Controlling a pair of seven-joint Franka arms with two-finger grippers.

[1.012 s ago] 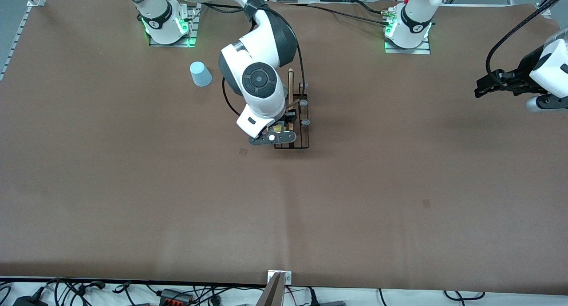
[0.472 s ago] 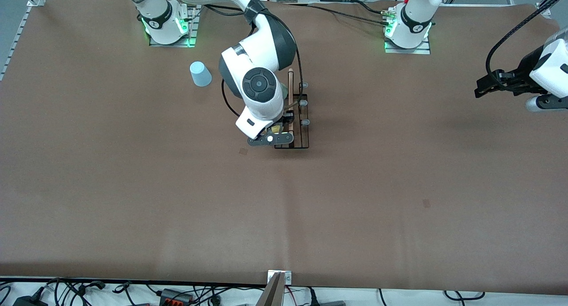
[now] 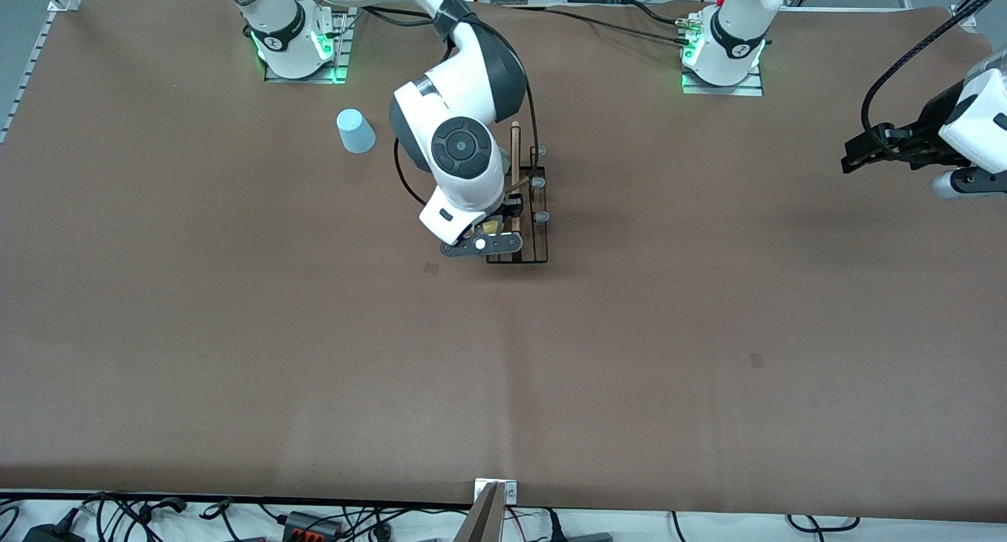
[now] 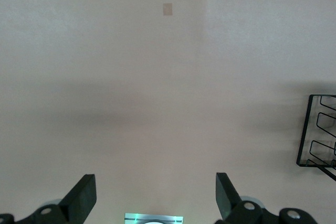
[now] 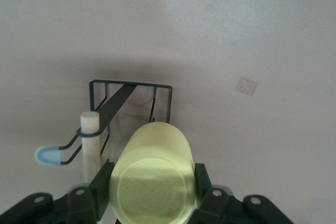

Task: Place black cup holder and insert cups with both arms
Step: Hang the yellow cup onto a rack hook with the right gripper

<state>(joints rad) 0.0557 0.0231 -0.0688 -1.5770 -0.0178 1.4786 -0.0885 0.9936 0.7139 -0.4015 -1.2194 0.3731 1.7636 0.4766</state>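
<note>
The black cup holder (image 3: pixel 532 212) stands on the brown table, its wooden rod (image 3: pixel 515 153) pointing toward the arms' bases. My right gripper (image 3: pixel 489 234) hangs over the end of the holder nearer the front camera, shut on the yellow cup (image 3: pixel 492 227). In the right wrist view the yellow cup (image 5: pixel 152 182) sits clamped between both fingers (image 5: pixel 102 184), above the holder's wire base (image 5: pixel 131 88), beside the rod (image 5: pixel 90 129) and a pale-tipped prong (image 5: pixel 48 156). A light blue cup (image 3: pixel 356 130) stands upside down toward the right arm's end. My left gripper (image 3: pixel 851 156) waits open with nothing in it at the left arm's end of the table.
The left wrist view shows bare table between the open left gripper (image 4: pixel 155 195) and a corner of the holder (image 4: pixel 316 145). Small tape marks (image 3: pixel 432 267) (image 3: pixel 756 359) lie on the mat. Cables run along the table's front edge (image 3: pixel 315 518).
The right arm's wrist has shifted very slightly over the holder, still gripping the yellow cup. The left arm has not moved.
</note>
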